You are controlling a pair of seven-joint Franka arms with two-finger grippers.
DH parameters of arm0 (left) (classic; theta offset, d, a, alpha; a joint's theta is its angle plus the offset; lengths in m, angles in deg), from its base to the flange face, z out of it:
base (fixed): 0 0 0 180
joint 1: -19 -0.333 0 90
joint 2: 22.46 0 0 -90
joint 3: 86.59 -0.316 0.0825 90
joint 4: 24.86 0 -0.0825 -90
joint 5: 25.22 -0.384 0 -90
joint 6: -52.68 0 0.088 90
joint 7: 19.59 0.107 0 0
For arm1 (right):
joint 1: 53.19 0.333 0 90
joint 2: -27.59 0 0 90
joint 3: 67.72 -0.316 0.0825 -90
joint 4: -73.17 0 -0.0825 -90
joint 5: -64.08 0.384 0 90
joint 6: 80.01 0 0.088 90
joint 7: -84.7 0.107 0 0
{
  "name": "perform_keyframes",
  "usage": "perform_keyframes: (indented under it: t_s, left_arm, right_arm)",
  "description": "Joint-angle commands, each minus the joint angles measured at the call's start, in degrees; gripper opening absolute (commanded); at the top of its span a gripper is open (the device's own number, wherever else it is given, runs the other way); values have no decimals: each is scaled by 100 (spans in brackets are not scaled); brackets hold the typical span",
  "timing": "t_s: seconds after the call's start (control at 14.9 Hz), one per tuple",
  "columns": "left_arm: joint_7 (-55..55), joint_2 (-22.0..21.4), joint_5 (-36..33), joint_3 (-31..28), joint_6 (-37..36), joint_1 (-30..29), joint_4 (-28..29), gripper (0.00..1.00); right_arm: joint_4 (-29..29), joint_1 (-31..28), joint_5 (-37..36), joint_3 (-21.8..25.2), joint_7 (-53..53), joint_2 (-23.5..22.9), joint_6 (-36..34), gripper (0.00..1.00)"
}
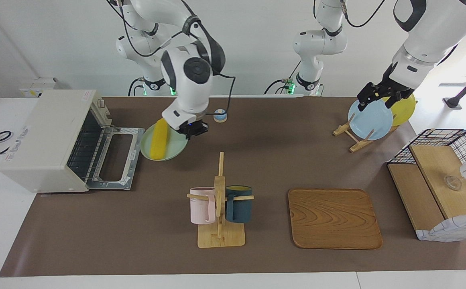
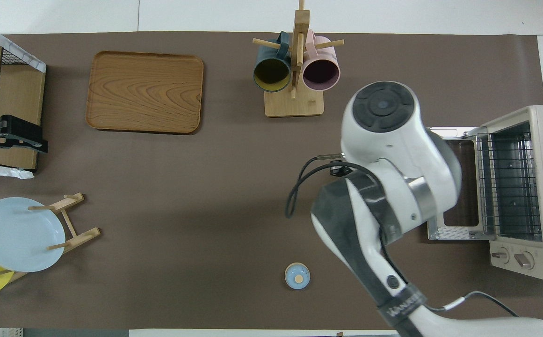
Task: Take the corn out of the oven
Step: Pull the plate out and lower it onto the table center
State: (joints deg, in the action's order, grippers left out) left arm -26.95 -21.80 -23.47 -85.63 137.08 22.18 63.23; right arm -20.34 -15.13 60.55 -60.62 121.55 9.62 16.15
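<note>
Yellow corn [image 1: 161, 138] lies on green plate [image 1: 176, 149] beside oven's [image 1: 44, 138] dropped door | right claw [image 1: 193, 130] pinched shut on plate rim | left claw [image 1: 378, 96] wide open, waiting over plate rack [image 1: 351, 136]

Bright, even light fills both views. Daylight glare washes out the edge past the basket [image 1: 449, 176] in the facing view. Soft, short shadows lie on the surface [image 1: 136, 224] under the tray [image 1: 334, 218] and mug rack [image 1: 219, 200]. Both views are sharp except for slight blur on the moving right arm in the overhead view.
</note>
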Motion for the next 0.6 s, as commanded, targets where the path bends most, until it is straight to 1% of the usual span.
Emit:
perform_keyframes:
  t_s: [0.0,0.07,0.2,0.27,0.33,0.54]
  left_arm:
    - [24,-48,54,27,-2,-90,50,100]
    - [24,-48,54,18,15,-90,50,100]
    - [24,-48,45,18,24,-98,50,100]
    - [24,-48,36,18,24,-98,59,100]
    - [24,-48,36,18,33,-98,59,100]
    - [24,-57,36,18,24,-98,59,100]
  right_arm:
    - [1281,297,369,-76,821,-1252,-204,0]
    - [1265,315,449,-190,902,-1262,129,0]
    - [1107,333,450,-366,911,-1262,403,0]
    - [1019,333,467,-454,937,-1262,674,0]
    - [757,333,467,-568,999,-1218,929,0]
    - [281,324,572,-639,1270,-1078,1431,0]
